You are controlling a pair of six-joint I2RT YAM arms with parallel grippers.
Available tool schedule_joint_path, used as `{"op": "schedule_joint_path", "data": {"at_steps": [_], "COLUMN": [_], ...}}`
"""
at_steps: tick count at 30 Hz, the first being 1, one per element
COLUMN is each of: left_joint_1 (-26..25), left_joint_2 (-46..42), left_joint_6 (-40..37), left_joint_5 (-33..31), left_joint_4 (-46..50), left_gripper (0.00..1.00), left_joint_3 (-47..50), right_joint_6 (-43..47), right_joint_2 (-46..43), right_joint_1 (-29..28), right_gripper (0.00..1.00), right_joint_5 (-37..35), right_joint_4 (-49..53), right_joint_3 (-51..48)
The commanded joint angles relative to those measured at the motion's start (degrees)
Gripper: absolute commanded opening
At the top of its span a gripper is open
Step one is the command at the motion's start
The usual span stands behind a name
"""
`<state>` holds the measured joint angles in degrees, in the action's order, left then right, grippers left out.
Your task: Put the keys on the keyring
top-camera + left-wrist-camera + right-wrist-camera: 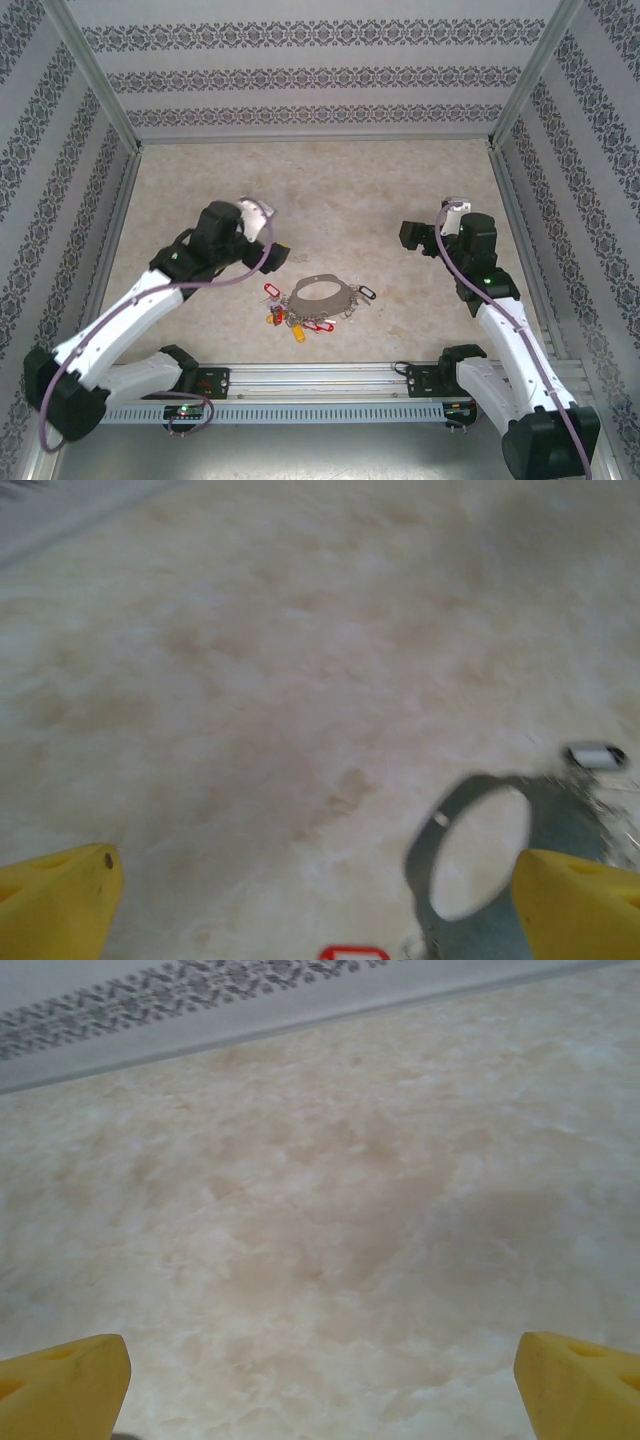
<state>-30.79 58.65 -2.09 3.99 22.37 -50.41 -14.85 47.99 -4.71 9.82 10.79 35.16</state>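
The left tool (315, 880) stands spread wide and empty; a blind reach could shove the keyring (555, 815) and skid it across the tabletop (250, 680). The ring lies just right of that tool, with the black-tagged key (593, 755) at its far edge. The right tool (322, 1350), likewise spread and empty, hovers farther off.

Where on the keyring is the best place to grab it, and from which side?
Take the far arc of the keyring, coming straight down so the left end effector straddles the band. It lies flat on the table, and coloured tags crowd its near arc and sides, leaving the far arc bare.
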Motion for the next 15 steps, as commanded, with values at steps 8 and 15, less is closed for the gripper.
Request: {"op": "schedule_joint_path", "data": {"at_steps": [8,15], "left_joint_1": [7.1,15.8], "left_joint_2": [-6.9,-0.1], "left_joint_6": [5.3,4.0], "left_joint_5": [-24.6,-30.5], "left_joint_4": [-19.4,-38.3], "left_gripper": [1.0,1.0], "left_joint_3": [13.0,22.4], "right_joint_6": [12.0,11.9], "right_joint_2": [6.9,20.4], "right_joint_1": [0.5,1.6], "right_gripper": [0.98,0.98], "right_joint_5": [-7.4,-9.0], "right_joint_4": [-36.4,-45.0], "right_joint_3": [-14.5,-13.4]}}
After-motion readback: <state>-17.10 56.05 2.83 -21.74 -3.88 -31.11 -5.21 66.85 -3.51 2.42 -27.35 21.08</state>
